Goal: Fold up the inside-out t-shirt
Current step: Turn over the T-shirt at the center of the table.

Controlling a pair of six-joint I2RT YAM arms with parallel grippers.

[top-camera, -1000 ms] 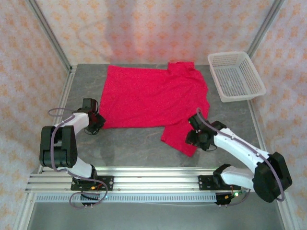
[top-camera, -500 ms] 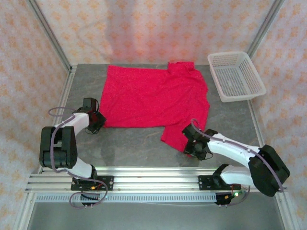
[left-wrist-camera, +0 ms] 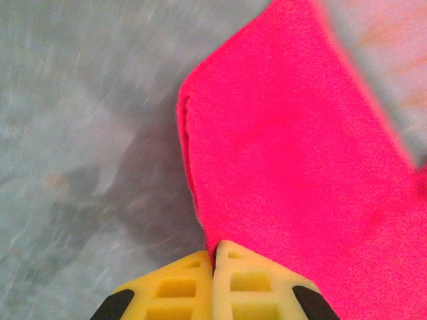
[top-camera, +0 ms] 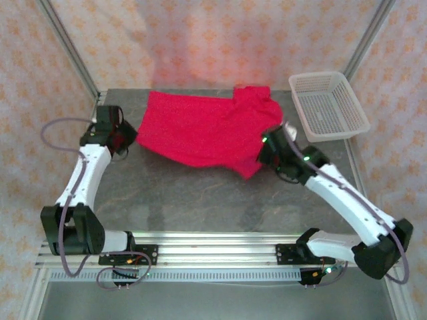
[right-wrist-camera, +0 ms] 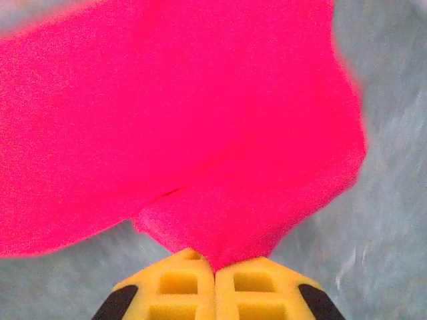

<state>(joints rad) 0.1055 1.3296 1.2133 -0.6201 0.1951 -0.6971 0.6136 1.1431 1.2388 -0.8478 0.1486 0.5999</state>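
Both grippers had cloth, and this was the carry. The inside-out t-shirt (top-camera: 200,130) lay mostly spread out on the table (top-camera: 187,200) just left of the white basket (top-camera: 335,136), with its near edge raised off the surface. The right gripper (top-camera: 265,152) hung near the basket's near left corner. Its yellow pads (right-wrist-camera: 180,280) were pressed fully together, with red fabric spilling from between them. The left gripper (top-camera: 125,137), well apart from the basket across the shirt's whole width, was clamped tight on the opposite edge, its pads (left-wrist-camera: 253,287) closed on a thin doubled hem. To fold it well, I'd say both arms needed to travel at matching height and pace with the edge taut between them. Then they should lay it square toward the basket's far end before letting go. That left pinch looked shallow, and a tug might slip it.
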